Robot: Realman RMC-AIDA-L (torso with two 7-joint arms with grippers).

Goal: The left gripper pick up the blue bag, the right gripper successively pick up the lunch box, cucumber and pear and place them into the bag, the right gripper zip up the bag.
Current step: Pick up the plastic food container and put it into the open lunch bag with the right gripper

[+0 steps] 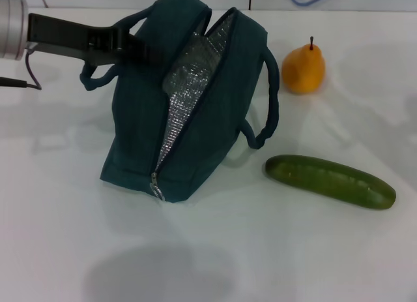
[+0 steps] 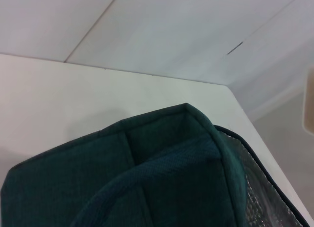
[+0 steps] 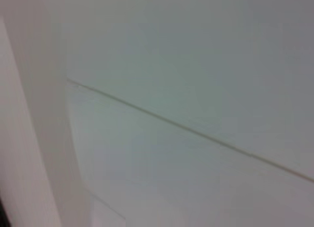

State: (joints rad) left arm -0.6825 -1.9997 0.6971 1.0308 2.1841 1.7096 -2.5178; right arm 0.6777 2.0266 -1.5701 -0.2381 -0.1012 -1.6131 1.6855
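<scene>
Three task items show on the white table (image 1: 58,250): the blue bag (image 1: 195,119), unzipped and tilted, its near handle (image 1: 98,77) pinched in the left gripper (image 1: 133,46); right of it lies the cucumber (image 1: 330,181); beyond, the pear (image 1: 303,68) stands upright.

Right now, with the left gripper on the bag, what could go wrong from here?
1. The left gripper holds the blue bag only at its near-side handle; the bag could tip or sag when something drops in.
2. The opening is a narrow slit showing the foil lining; the long cucumber may catch on its edges.
3. The pear is round and might roll if nudged.
The right gripper is not in view; only the lunch box's edge shows.
</scene>
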